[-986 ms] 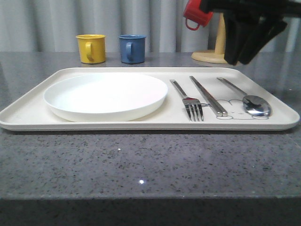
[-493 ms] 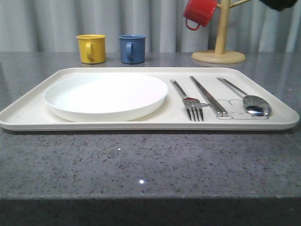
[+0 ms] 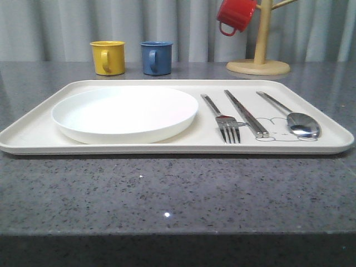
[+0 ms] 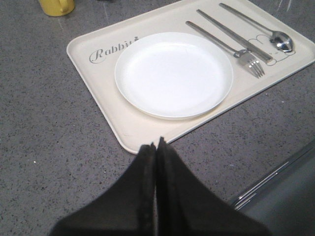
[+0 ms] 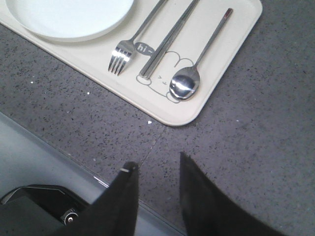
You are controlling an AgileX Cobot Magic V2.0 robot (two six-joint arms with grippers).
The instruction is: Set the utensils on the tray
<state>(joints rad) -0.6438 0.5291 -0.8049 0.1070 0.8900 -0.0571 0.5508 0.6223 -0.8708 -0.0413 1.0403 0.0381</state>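
The cream tray [image 3: 33, 133] [image 4: 88, 73] [image 5: 231, 44] lies on the grey counter. On it rest a white plate [image 3: 125, 114] [image 4: 173, 73] on the left half and a steel fork [image 3: 222, 118] [image 4: 246, 56] [image 5: 129, 46], a pair of chopsticks [image 3: 246, 114] [image 4: 231, 35] [image 5: 167, 42] and a spoon [image 3: 295, 119] [image 4: 275, 38] [image 5: 189, 78], side by side on the right half. My left gripper [image 4: 156, 145] is shut, empty, above the counter near the tray's front left corner. My right gripper [image 5: 157, 164] hangs open, empty, over the counter's front edge, off the tray's front right corner.
A yellow mug [image 3: 108, 57] [image 4: 56, 6] and a blue mug [image 3: 156, 57] stand behind the tray. At the back right a wooden mug tree [image 3: 260, 44] holds a red mug [image 3: 236, 15]. Bare counter stretches in front of the tray.
My right arm, which hung dark over the tray's back right a second ago, has lifted out of the front view. The utensils and plate have not moved.
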